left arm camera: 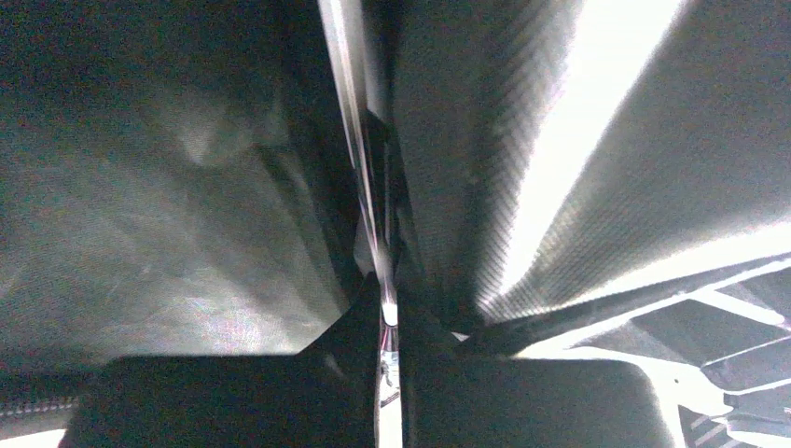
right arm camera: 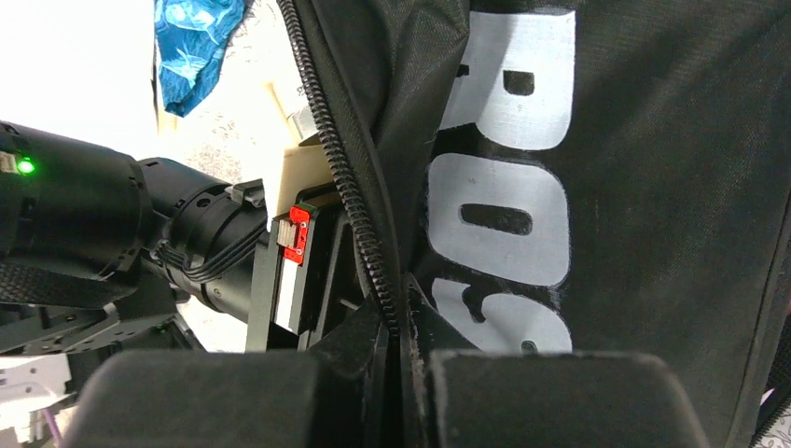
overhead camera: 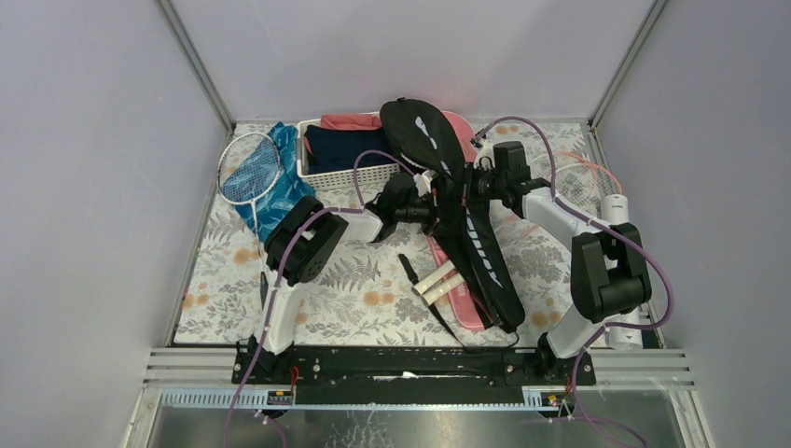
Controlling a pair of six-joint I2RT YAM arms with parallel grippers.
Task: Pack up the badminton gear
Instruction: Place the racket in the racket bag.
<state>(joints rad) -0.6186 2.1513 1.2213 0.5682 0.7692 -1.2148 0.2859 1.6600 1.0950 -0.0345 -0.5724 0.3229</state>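
Note:
The black "CROSSWAY" bag [overhead camera: 466, 219] is held up off the table in the middle, over the pink bag [overhead camera: 459, 301]. My left gripper [overhead camera: 424, 211] is shut on a thin edge of the black bag [left arm camera: 168, 215], and dark fabric fills its wrist view around the gripper [left arm camera: 384, 322]. My right gripper [overhead camera: 469, 187] is shut on the bag's zip edge [right arm camera: 359, 215]; the pinch [right arm camera: 399, 345] sits beside the white lettering [right arm camera: 504, 187]. A white-handled racket [overhead camera: 250, 170] lies at far left. Another racket [overhead camera: 586, 177] lies at right. The white shuttlecock tube [overhead camera: 616, 207] is partly hidden by my right arm.
A white slatted basket [overhead camera: 347, 175] with navy and red clothes stands at the back. A blue cloth [overhead camera: 280, 191] lies under the left racket and shows in the right wrist view [right arm camera: 196, 47]. White handles [overhead camera: 437, 283] and a black handle [overhead camera: 409, 269] stick out near the bags.

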